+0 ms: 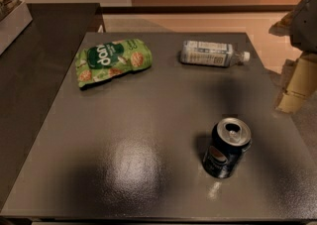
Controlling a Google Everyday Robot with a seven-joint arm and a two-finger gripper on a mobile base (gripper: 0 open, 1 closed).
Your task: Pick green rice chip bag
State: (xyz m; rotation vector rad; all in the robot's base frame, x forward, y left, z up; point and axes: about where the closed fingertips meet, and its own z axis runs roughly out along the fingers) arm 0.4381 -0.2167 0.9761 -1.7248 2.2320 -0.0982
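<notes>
The green rice chip bag [113, 61] lies flat on the far left part of the grey table [124, 135], its dark-green label with white lettering facing up. My gripper [296, 87] shows at the right edge of the view, a grey and tan shape over the table's right side. It is far from the bag and holds nothing that I can see.
A clear plastic bottle [212, 53] lies on its side at the back right. A dark opened soda can [227, 147] stands upright at the front right. A dark counter [39, 55] adjoins the table on the left.
</notes>
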